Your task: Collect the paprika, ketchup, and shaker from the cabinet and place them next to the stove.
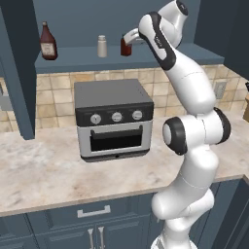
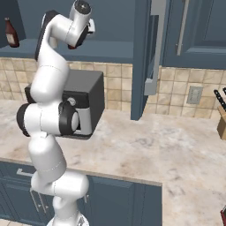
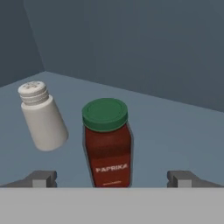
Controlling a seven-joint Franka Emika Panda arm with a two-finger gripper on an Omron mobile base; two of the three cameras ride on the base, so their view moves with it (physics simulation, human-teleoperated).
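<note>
1. The counter (image 1: 44,170) is pale marbled stone, running across both base views over blue base cabinets with silver handles, with tan tile behind it.
2. The cabinet (image 1: 97,19) hangs on the wall above it, slate blue, with its doors swung open; one door (image 2: 143,57) stands edge-on in the right base view. Its shelf (image 1: 87,57) carries all three task things.
3. My arm (image 1: 192,97) rises from the base and bends up to shelf height, with the hand reaching into the cabinet at the shelf's right part.
4. A toaster oven (image 1: 113,119) sits on the counter under the shelf, silver and black, with three knobs across its front.
5. The ketchup (image 1: 47,42) stands upright at the left end of the shelf, well apart from the other two.
6. My end effector (image 3: 113,177) has its fingers spread wide apart, one tip to each side of the paprika, gripping nothing. In the hand view neither tip touches the jar.
7. The paprika (image 3: 107,142) stands upright on the shelf between my fingertips, green lid on top, its label facing the hand camera. In the left base view it sits just beside my hand.
8. The shaker (image 3: 41,118) stands near the paprika, on its left in the hand view, apart from it, between the jar and the ketchup.
</note>
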